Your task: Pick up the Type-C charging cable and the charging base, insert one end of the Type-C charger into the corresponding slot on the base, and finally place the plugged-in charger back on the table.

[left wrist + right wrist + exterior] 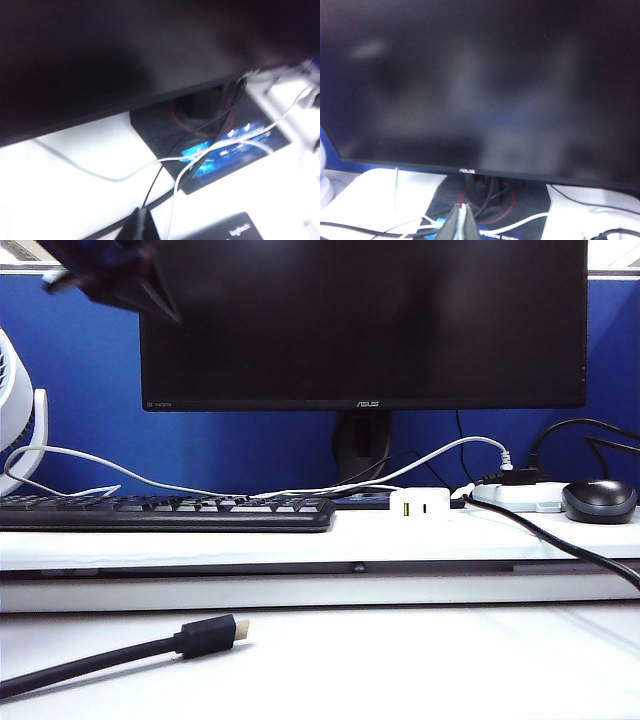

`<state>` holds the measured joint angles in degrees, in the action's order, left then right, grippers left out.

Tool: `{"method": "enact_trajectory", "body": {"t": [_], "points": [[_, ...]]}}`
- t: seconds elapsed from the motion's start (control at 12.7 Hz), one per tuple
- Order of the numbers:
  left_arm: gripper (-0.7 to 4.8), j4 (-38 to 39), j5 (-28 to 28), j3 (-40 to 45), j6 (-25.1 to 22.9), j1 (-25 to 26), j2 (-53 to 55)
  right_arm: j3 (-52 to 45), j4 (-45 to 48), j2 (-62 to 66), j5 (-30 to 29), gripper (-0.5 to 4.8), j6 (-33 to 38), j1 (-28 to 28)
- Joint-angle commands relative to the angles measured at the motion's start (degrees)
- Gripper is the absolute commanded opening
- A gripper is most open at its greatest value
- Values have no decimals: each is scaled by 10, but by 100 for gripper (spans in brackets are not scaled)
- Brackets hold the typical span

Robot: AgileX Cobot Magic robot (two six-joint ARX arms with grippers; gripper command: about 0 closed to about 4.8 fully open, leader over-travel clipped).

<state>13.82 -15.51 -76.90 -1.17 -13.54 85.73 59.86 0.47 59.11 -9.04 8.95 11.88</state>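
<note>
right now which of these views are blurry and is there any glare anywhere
Exterior view: sharp on the charging base and keyboard, only the left gripper at the top corner is smeared. Left wrist view: soft all over, white table blown out around the shut left gripper. Right wrist view: hazy, faint reflections on the monitor above the shut right gripper.

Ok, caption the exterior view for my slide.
Start: charging base untouched on the shelf and Type-C charging cable untouched on the desk below; left gripper shut, high at upper left; right gripper out of view.
</note>
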Motion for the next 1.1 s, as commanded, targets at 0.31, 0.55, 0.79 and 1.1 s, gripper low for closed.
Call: {"method": "enact_trajectory", "body": {"t": [0.31,0.55,0.79,1.1], "points": [[-4,45,-1,-43,-38,-43,93,4,7,1,-11,-1,-2,4],[-4,56,3,-44,-57,-52,136,4,6,1,-62,-1,-2,4],[-4,58,29,-46,-70,-77,178,5,7,-1,-61,-1,-2,4],[364,51,72,-73,-92,-114,209,5,-18,-2,-66,-1,-1,4]]}}
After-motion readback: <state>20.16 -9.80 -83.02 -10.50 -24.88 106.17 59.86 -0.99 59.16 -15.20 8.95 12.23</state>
